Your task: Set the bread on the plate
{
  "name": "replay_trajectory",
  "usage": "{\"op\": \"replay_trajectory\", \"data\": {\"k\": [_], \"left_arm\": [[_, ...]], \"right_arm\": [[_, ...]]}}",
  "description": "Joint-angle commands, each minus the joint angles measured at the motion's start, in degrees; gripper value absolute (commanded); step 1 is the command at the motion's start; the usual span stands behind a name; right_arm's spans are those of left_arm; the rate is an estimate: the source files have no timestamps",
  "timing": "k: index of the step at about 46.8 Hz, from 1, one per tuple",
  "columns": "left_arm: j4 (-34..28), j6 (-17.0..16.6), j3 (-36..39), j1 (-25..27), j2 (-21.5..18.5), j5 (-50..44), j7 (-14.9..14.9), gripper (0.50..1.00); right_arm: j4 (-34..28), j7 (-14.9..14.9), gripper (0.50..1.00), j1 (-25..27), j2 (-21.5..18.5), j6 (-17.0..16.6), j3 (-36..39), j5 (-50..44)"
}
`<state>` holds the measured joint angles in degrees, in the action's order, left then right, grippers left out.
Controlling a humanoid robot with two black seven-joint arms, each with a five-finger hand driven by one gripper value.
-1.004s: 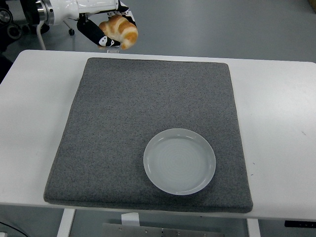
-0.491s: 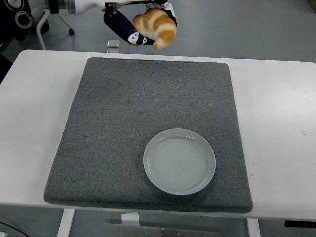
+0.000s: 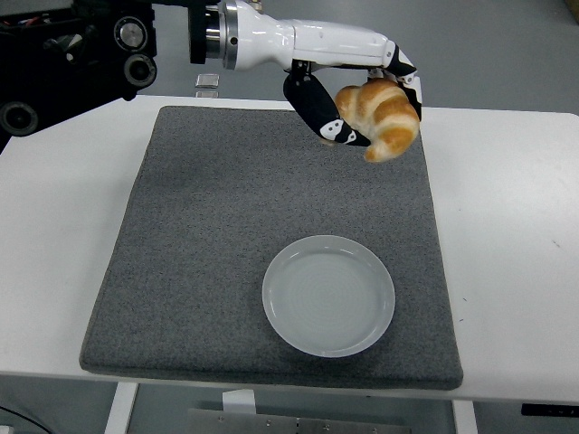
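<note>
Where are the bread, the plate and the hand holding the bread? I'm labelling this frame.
bread (image 3: 382,117), head view, middle of the croissant.
plate (image 3: 328,296), head view, bare centre.
left hand (image 3: 348,95), head view, middle of the hand.

The left hand (image 3: 362,104) with the bread (image 3: 382,119) in its fingers has moved from the far left corner of the mat (image 3: 217,235) to the right and nearer. Now it hangs over the far right part of the mat. More of the arm (image 3: 298,43) is seen now.
</note>
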<state>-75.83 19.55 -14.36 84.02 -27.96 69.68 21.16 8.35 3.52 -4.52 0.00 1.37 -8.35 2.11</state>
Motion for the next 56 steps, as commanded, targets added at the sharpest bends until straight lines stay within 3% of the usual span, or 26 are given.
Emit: {"op": "replay_trajectory", "data": {"k": [1, 12, 56], "left_arm": [[-0.02, 0.23, 0.12, -0.61, 1.68, 0.36, 0.02, 0.5], [0.07, 0.14, 3.9, -1.05, 4.23, 3.17, 0.02, 0.5], [0.6, -2.06, 5.05, -16.69, 9.41, 26.9, 0.02, 0.5]], "right_arm": [[0.0, 0.0, 0.93, -0.05, 0.0, -0.05, 0.0, 0.0], [0.0, 0.0, 0.93, -0.05, 0.0, -0.05, 0.0, 0.0], [0.0, 0.0, 0.93, 0.04, 0.0, -0.05, 0.0, 0.0]]}}
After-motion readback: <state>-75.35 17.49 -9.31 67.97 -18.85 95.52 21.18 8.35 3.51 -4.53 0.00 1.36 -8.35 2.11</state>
